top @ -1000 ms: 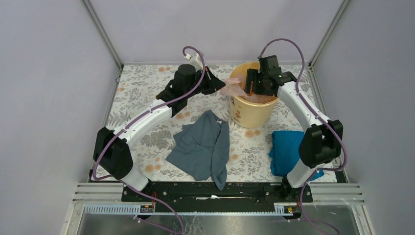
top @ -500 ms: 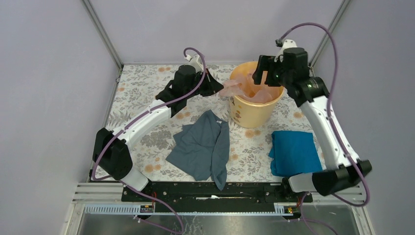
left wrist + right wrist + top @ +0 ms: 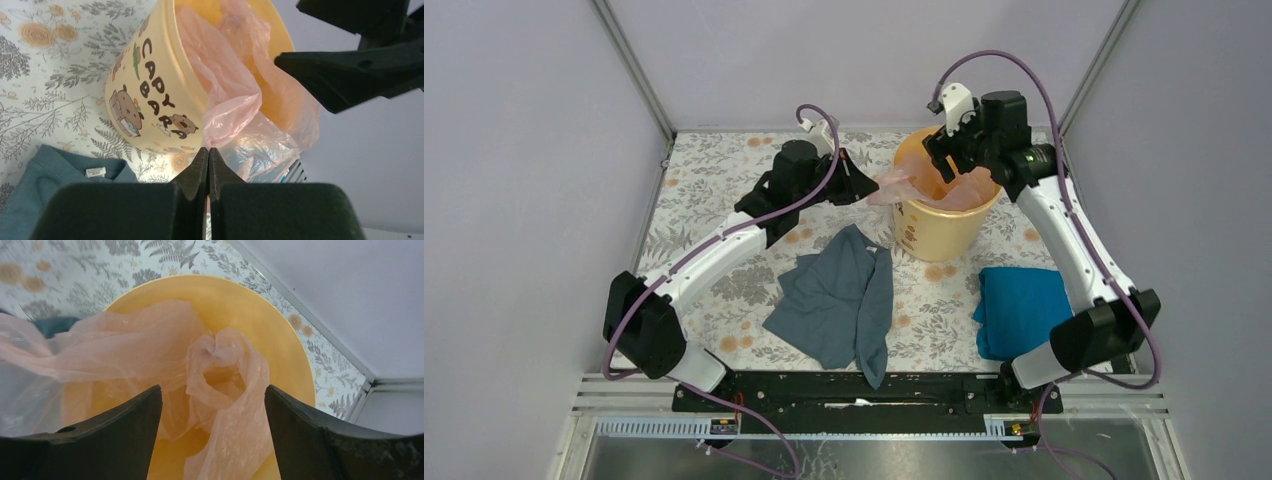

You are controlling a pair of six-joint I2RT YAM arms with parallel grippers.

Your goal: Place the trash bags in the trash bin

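Pinching a fold of the thin, translucent pale pink plastic film bag (image 3: 230,100) with the left jaws, pressed together just outside the rim of the round yellow-orange plastic bucket with cream printed sides (image 3: 150,95). Holding the right jaws spread wide over the bucket's mouth, gripping nothing. Bunched mostly inside the bucket, one flap draped over the rim toward the left jaws. Standing upright on the floral worktop (image 3: 714,180).

1. a round yellow-orange plastic bucket (image 3: 934,235) stands at the far right-centre of the tabletop (image 3: 714,180).
2. a thin pale pink plastic film bag (image 3: 894,185) lies partly in it, spilling over its left rim.
3. a grey-blue cloth (image 3: 834,300) lies before the bucket, leftward; a bright blue cloth (image 3: 1019,310) lies before it, rightward.
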